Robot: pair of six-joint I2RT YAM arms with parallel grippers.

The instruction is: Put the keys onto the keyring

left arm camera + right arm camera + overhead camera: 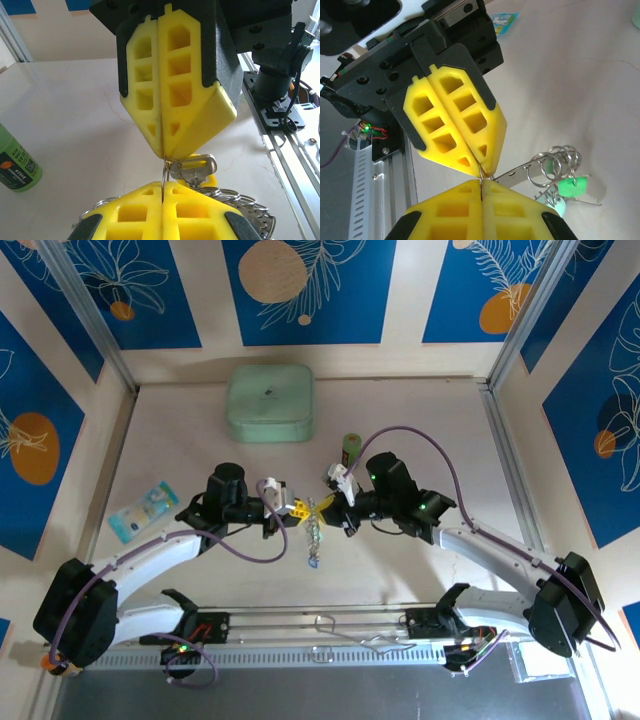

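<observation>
Threading was judged to be in hand, the keyring [164, 175] being pinched in both the closed left hand [299, 508] and the closed right hand [323, 507], keys [572, 186] hung just below them, so a careful parting of the wire was called for next.

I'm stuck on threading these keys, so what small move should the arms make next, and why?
Probably ease the two arms slightly apart to spread the keyring. Both jaws are shut tip to tip on its thin wire, and a silvery key hangs right beside that pinch.
</observation>
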